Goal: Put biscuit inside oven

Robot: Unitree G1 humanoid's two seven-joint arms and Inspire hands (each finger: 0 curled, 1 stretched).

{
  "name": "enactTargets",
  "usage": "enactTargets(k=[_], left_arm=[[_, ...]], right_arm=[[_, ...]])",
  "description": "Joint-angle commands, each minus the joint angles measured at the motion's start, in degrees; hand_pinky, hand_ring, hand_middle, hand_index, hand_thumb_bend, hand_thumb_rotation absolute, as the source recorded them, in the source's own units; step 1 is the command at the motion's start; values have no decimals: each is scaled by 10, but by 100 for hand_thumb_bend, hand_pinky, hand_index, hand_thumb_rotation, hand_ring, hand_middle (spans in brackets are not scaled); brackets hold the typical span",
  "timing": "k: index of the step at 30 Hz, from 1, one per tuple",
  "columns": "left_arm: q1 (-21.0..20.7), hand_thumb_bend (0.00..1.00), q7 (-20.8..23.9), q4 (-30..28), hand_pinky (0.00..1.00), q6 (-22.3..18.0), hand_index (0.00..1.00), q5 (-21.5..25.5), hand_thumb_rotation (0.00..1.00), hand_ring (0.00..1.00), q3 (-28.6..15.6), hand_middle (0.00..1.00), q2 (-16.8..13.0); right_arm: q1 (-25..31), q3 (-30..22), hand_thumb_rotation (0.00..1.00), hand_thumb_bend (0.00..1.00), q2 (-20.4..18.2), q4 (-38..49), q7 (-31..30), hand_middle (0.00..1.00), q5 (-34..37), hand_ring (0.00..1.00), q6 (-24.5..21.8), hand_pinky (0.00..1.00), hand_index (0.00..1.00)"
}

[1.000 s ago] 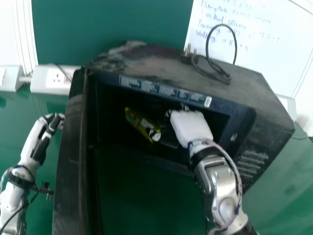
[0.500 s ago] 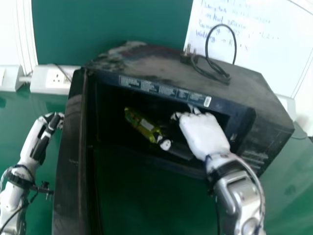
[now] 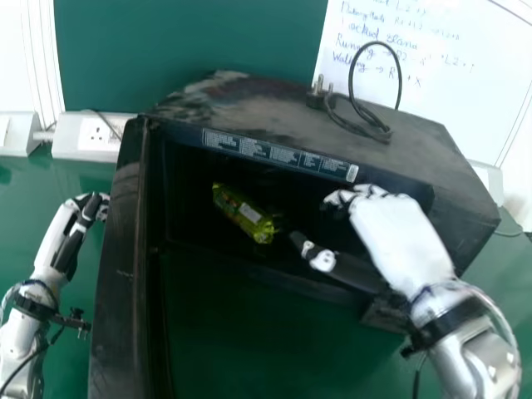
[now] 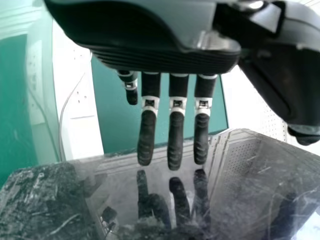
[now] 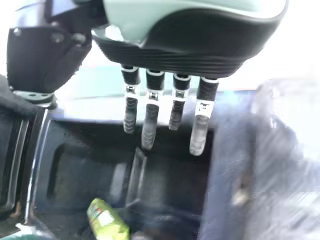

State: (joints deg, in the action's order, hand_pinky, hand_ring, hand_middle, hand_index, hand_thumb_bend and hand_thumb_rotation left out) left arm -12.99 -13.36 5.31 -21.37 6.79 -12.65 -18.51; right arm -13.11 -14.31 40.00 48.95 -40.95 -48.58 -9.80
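Right hand (image 3: 399,237) is at the mouth of the oven (image 3: 274,112), toward its right side; fingers (image 5: 149,127) straight, slightly spread, thumb (image 3: 322,260) held out apart from them. Biscuit packet (image 3: 243,214) lies inside the oven, at a slant, near the thumb tip but apart from it. Door (image 3: 115,283) stands open on the left. Beyond it, left hand (image 3: 73,229) has its fingers straight, above the green table (image 3: 465,349). Cable (image 3: 353,104) rests looped on the oven top; whiteboard (image 3: 457,91) behind.
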Motion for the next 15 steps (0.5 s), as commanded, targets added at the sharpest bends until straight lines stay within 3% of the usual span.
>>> enactTargets(k=[1,6,10,15], left_arm=[[6,51,0,-3,29,3,48,2,5,35,-3,44,-4],[10,51,-10,-14,29,6,48,15,5,35,-3,44,-4],[13,51,-21,-23,29,6,48,31,5,35,-4,44,-1],[22,51,-27,-45,28,-1,48,27,5,35,0,44,-6]], right_arm=[[10,-31,76,78,11,14,0,62,16,57,3,49,75],[9,-70,71,77,-1,37,-2,67,42,61,-31,48,76],[5,-96,62,77,-20,48,20,69,46,63,-57,51,75],[-7,-122,61,77,-32,57,27,71,48,63,-107,52,76]])
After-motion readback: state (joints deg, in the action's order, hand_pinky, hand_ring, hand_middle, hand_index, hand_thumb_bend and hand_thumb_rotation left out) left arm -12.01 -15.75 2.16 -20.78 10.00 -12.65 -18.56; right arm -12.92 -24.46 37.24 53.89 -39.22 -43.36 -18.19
